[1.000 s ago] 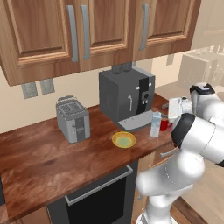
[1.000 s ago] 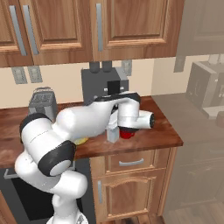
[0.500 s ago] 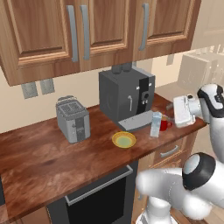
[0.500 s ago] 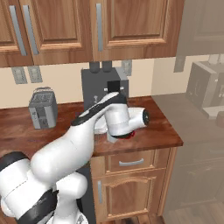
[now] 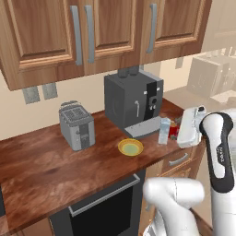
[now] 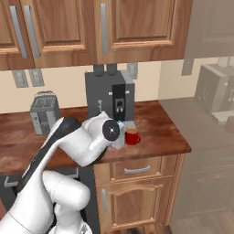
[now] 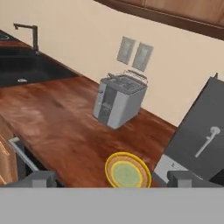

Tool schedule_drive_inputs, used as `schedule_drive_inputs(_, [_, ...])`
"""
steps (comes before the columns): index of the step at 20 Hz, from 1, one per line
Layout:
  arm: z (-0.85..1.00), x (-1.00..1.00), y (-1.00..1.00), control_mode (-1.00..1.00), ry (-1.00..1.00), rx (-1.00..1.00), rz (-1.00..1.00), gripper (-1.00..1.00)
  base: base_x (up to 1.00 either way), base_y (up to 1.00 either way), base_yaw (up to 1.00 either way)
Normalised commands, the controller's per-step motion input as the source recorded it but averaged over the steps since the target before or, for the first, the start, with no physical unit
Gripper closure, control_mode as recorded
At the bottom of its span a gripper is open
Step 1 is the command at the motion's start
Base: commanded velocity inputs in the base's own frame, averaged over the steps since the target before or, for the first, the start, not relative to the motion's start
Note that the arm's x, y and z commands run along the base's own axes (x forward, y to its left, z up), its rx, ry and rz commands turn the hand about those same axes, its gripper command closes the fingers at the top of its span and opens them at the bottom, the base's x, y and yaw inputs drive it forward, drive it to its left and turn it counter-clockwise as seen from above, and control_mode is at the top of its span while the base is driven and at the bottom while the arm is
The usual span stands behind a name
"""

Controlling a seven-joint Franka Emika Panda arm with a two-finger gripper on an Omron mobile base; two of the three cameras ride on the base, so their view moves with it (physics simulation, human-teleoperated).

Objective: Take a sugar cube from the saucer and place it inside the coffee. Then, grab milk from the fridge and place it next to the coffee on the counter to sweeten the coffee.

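Hovering with jaws spread and empty, the gripper (image 7: 112,177) faces the saucer (image 5: 130,147); milk (image 5: 164,131) and coffee (image 6: 132,136) stand right of it. A careless swing could topple the carton.

1. My arm (image 5: 216,143) is white with dark joints.
2. The saucer (image 5: 130,147) is yellow, paler green at its centre.
3. The coffee (image 6: 132,136) mug is glossy red.
4. The milk (image 5: 164,131) carton is pale blue-grey.
5. The counter (image 5: 41,170) is reddish-brown wood grain.
6. The toaster (image 5: 76,125) is grey, the coffee machine (image 5: 132,104) grey-black.
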Motion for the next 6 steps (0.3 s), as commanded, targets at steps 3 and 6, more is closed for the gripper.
schedule_drive_inputs(3, [0.52,-0.37,0.25,-1.00,0.00,-0.05,-0.23,-1.00,0.00,0.00,0.00])
schedule_drive_inputs(6, [0.60,-0.11,0.03,-1.00,0.00,0.00,-0.18,-1.00,0.00,0.00,0.00])
